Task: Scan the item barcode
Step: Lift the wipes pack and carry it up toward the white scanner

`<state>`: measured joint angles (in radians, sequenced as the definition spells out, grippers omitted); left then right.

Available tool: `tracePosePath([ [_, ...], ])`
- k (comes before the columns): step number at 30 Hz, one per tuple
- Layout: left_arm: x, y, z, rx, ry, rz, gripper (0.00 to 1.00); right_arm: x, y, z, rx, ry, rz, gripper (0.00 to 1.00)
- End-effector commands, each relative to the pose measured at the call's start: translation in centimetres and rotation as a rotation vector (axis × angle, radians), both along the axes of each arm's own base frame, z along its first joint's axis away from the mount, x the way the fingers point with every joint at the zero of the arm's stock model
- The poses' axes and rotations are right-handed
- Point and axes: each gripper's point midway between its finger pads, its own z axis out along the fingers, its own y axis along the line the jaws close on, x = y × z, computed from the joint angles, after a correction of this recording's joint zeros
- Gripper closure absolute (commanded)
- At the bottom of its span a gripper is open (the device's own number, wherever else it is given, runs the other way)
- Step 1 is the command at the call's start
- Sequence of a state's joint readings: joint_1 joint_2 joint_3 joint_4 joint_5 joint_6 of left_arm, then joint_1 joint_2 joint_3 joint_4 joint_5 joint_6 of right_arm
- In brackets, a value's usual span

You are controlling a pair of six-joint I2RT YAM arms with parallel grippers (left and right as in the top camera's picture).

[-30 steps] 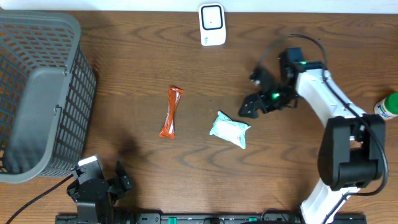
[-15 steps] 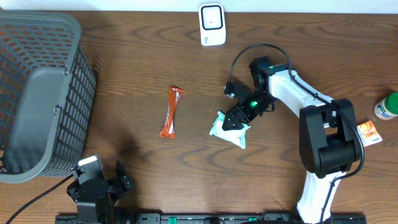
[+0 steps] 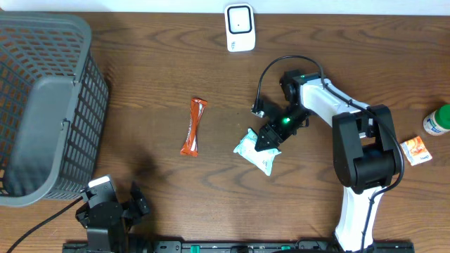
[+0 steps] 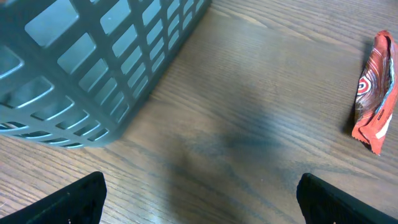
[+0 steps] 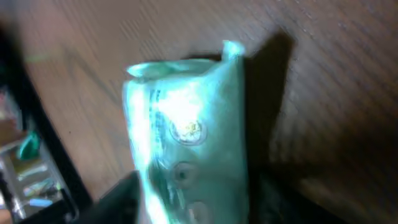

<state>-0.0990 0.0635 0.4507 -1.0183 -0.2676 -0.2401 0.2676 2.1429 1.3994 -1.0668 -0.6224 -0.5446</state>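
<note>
A pale green wipes packet [image 3: 253, 153] lies on the wooden table right of centre. My right gripper [image 3: 268, 140] is down on its upper right end. In the right wrist view the packet [image 5: 186, 124] fills the gap of that gripper [image 5: 193, 202], lying between the dark fingers [image 5: 115, 202] on either side. The white barcode scanner [image 3: 240, 27] stands at the back edge. An orange snack bar [image 3: 195, 126] lies left of the packet. My left gripper [image 3: 125, 206] rests at the front left, open [image 4: 199, 196] over bare wood.
A grey mesh basket [image 3: 42, 105] fills the left side and shows close in the left wrist view [image 4: 93, 56]. The snack bar [image 4: 373, 93] lies off to that gripper's right. A green-capped bottle [image 3: 437, 121] and an orange sachet [image 3: 415, 150] sit at the far right.
My right arm swung left and down from the back right onto the packet, and its jaws narrowed around it. The packet shifted slightly to the left. The left arm stayed still.
</note>
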Motion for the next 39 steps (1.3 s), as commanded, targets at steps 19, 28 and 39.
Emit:
tracePosePath([
  [19, 0.0, 0.2, -0.1, -0.003, 0.0, 0.014, 0.02, -8.1, -6.3, -10.1, -0.501, 0.093, 0.071, 0.99],
  [28, 0.0, 0.2, -0.1, -0.003, 0.0, 0.014, 0.02, -4.9, -1.4, -3.7, -0.323, 0.2, -0.001, 0.99],
  [39, 0.0, 0.2, -0.1, -0.003, 0.0, 0.014, 0.02, 0.8, 5.1, 9.4, 0.032, 0.077, -0.022, 0.98],
])
